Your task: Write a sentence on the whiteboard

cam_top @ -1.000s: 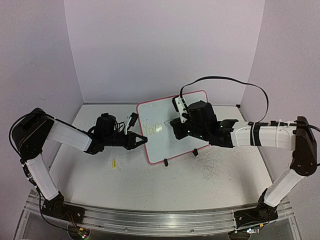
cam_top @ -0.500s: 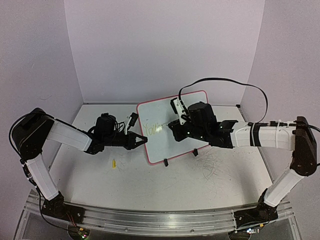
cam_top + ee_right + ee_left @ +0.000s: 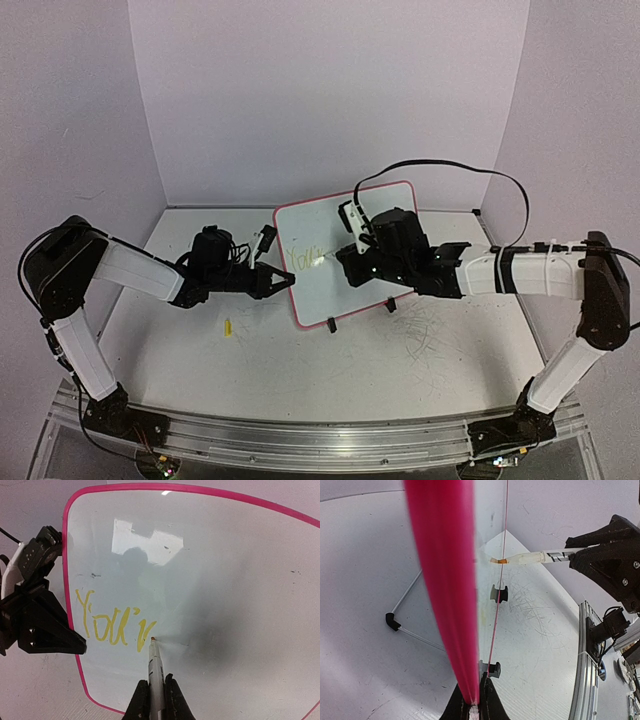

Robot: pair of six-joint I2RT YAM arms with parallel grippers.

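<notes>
The whiteboard (image 3: 330, 290) stands tilted on its wire stand at mid-table, white with a pink rim (image 3: 445, 580). My left gripper (image 3: 285, 281) is shut on its left edge; in the left wrist view the rim runs down between the fingers (image 3: 492, 705). My right gripper (image 3: 156, 700) is shut on a white marker (image 3: 155, 672). The marker's orange tip rests on the board just right of the last letter. The sentence (image 3: 112, 622) reads "You'r" in pale yellow near the board's left side (image 3: 305, 257).
A small yellow piece (image 3: 228, 327) lies on the table in front of the left arm. Grey scratch marks (image 3: 425, 335) cover the table right of the board. The stand's black feet (image 3: 330, 324) rest in front. A black cable (image 3: 450, 160) arches over the right arm.
My right gripper has shifted slightly with the marker along the writing line. The left gripper and the board have stayed put.
</notes>
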